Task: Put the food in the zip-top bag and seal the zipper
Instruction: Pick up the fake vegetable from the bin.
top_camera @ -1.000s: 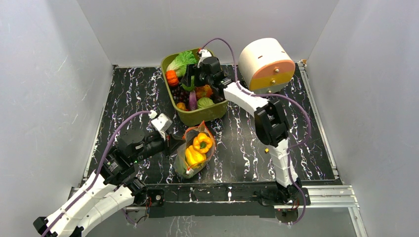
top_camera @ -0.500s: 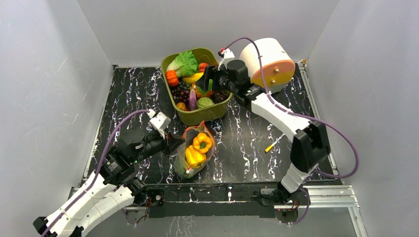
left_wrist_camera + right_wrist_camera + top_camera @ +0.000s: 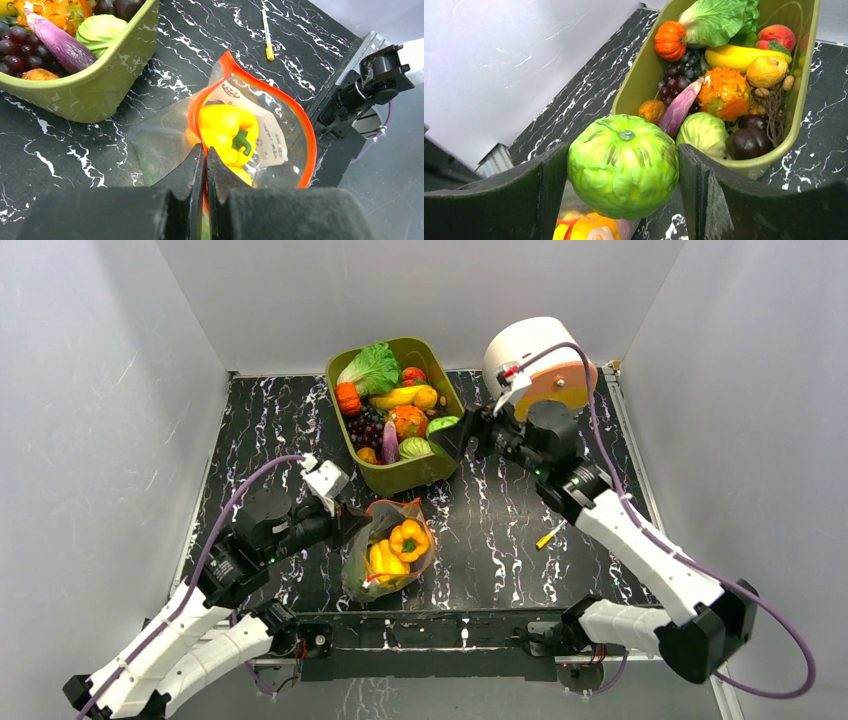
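The zip-top bag (image 3: 388, 552) lies near the front of the table with its mouth open. Two yellow peppers (image 3: 408, 537) are inside it. My left gripper (image 3: 205, 152) is shut on the red-orange zipper (image 3: 311, 145) at the mouth's back left edge, next to a yellow pepper (image 3: 227, 131) and the white label (image 3: 269, 142). My right gripper (image 3: 624, 172) is shut on a round green fruit (image 3: 624, 165), held above the table just off the tub's near right corner, with the bag (image 3: 581, 227) showing below. From the top view that gripper (image 3: 447, 435) is beside the tub.
The olive-green tub (image 3: 432, 468) at the back holds more food: lettuce, banana, grapes, a purple eggplant, orange pieces. A white drum with an orange face (image 3: 535, 362) stands at the back right. A small yellow stick (image 3: 545, 537) lies right of the bag.
My right arm has swung out of the tub toward the right and front, carrying the green fruit. The left gripper has shifted slightly with the bag's edge.
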Robot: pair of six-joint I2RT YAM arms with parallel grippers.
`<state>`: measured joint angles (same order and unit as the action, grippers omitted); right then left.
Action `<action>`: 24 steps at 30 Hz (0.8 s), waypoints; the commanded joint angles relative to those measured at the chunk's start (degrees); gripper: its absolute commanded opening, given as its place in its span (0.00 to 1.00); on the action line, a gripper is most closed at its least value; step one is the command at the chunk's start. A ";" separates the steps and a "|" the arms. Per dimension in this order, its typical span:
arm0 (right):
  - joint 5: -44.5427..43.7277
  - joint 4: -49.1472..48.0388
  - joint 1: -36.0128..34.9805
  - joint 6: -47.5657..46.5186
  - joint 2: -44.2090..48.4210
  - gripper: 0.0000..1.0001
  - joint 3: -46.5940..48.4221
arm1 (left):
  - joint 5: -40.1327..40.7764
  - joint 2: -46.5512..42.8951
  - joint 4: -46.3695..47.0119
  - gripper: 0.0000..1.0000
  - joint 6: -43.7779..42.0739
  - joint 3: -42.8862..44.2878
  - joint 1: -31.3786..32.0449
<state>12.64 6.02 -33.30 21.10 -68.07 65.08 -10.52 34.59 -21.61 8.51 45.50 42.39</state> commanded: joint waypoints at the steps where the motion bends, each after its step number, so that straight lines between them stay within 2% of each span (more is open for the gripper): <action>1: 2.87 -1.90 0.10 -1.37 6.15 0.51 -4.94 | -0.43 1.88 2.37 0.00 -2.10 3.82 0.14; 14: 23.42 -0.15 0.05 -5.00 17.84 0.51 -10.25 | -5.73 8.23 14.63 0.00 3.79 4.68 0.15; 24: 22.79 1.72 -0.62 -5.02 17.75 0.49 -11.91 | -9.97 13.39 19.32 0.00 7.66 5.67 0.16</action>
<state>34.72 8.91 -33.34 16.49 -49.17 54.15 -17.93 48.58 -8.27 14.33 48.18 42.39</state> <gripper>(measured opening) 0.707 0.010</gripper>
